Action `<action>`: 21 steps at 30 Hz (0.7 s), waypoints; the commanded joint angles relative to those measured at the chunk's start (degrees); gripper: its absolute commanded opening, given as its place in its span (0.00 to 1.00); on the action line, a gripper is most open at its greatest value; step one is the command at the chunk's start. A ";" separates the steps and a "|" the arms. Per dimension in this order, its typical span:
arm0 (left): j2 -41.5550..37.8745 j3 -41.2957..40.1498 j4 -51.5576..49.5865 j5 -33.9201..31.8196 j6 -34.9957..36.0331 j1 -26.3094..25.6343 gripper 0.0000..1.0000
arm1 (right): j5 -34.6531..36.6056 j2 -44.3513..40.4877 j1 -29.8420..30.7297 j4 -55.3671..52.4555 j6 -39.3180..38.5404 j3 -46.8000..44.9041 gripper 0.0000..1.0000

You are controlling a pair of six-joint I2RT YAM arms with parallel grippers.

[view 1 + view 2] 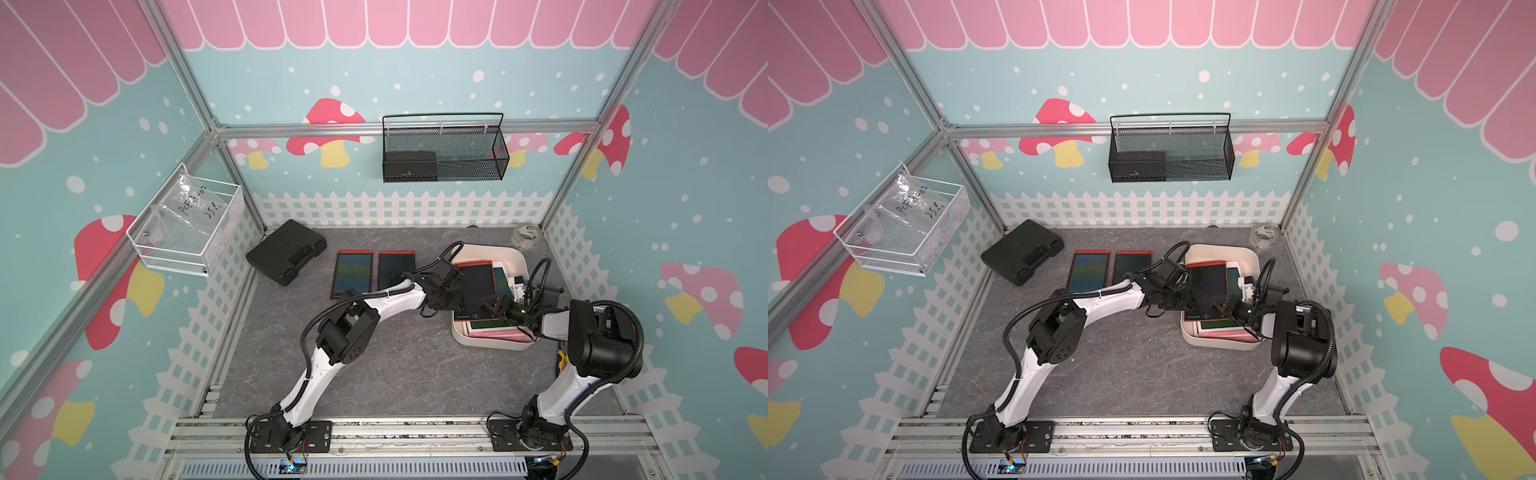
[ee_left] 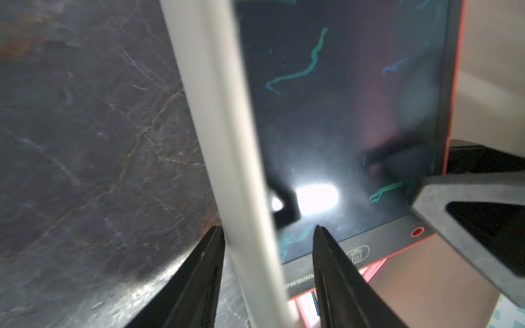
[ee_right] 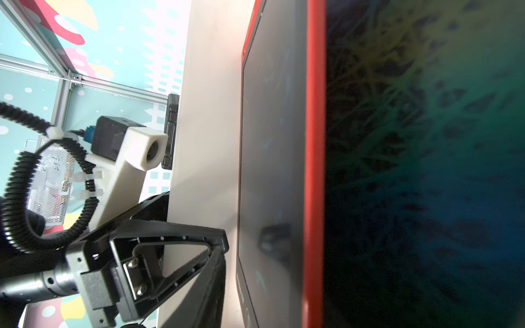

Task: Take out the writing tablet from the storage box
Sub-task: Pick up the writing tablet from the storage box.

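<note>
The cream-white storage box (image 1: 515, 254) (image 1: 1246, 251) stands at the right of the grey table and holds a stack of tablets. On top lies the writing tablet (image 1: 478, 286) (image 2: 341, 113) (image 3: 270, 142), with a dark screen and an orange-red frame. My left gripper (image 1: 456, 306) (image 2: 269, 228) is open astride the box's left wall (image 2: 216, 113), one finger outside and one over the tablet's near edge. My right gripper (image 1: 498, 306) (image 1: 1226, 306) is at the tablet's near right corner, with a finger (image 2: 443, 204) over that corner. Its jaws are hidden in the right wrist view.
Two red-framed tablets (image 1: 353, 274) (image 1: 395, 270) lie flat left of the box. A black case (image 1: 286, 251) sits at the back left and a tape roll (image 1: 525, 237) at the back right. A black mesh basket (image 1: 444, 149) and a white wire basket (image 1: 187, 224) hang on the walls.
</note>
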 commanded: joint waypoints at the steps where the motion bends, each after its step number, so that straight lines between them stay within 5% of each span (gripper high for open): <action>1: -4.98 -2.03 2.48 0.42 0.69 0.87 0.52 | -1.27 -1.26 -0.25 -0.25 -1.28 -0.02 0.39; 21: -9.36 -7.15 4.85 1.51 0.62 3.18 0.52 | -1.99 -1.52 -0.29 0.96 -0.24 0.05 0.27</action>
